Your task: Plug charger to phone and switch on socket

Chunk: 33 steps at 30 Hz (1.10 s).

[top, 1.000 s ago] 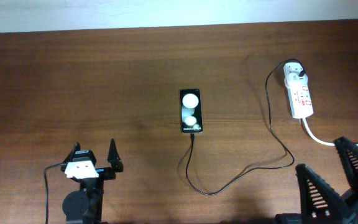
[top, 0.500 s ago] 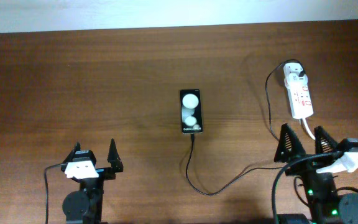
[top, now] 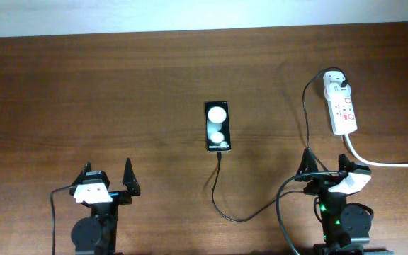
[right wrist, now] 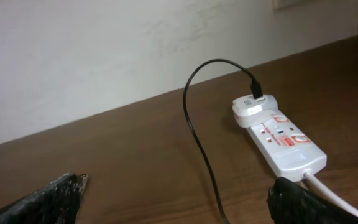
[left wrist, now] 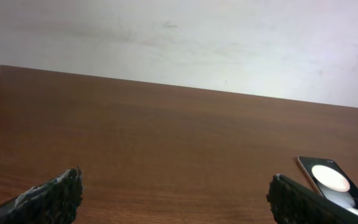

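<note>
The black phone [top: 217,126] lies flat mid-table with two white round spots; its corner shows in the left wrist view [left wrist: 334,185]. The thin black charger cable [top: 261,205] runs from the phone's near end in a loop to the white plug [top: 335,83] seated in the white socket strip [top: 343,112] at the far right; the strip also shows in the right wrist view [right wrist: 286,143] with the cable [right wrist: 199,140]. My left gripper [top: 107,173] is open and empty at the near left. My right gripper [top: 325,164] is open and empty, just in front of the strip.
The strip's thick white cord [top: 384,163] runs off to the right edge, past my right gripper. A pale wall [left wrist: 179,37] stands behind the brown wooden table [top: 119,92].
My right arm has drawn back from close under the camera and moved left, settling upright near the front edge in front of the strip. The left arm, phone and cable have not moved.
</note>
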Motion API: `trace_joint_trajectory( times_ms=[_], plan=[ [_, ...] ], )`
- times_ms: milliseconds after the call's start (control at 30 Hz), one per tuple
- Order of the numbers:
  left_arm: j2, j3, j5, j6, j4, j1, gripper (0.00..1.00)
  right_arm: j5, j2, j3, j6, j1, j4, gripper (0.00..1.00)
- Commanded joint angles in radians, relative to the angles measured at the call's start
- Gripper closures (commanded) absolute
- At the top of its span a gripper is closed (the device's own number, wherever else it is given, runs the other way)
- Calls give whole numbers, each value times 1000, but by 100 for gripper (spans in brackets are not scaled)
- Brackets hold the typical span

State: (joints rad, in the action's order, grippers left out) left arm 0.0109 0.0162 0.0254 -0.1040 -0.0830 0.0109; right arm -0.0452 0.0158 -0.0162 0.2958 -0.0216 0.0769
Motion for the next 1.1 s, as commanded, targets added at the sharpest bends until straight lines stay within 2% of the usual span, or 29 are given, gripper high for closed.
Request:
trace_joint_trajectory(
  times_ms=[0,100,1067],
  plan=[
    [-6,-8,-11,16,1,5,1,-7,-12,11,-61,8,-3,1],
    [-6,-8,-11,16,1,5,1,57,-12,11,-238,8,0,1],
    [-6,-8,-11,16,1,5,1,56,-12,11,-238,8,0,1]
  ],
)
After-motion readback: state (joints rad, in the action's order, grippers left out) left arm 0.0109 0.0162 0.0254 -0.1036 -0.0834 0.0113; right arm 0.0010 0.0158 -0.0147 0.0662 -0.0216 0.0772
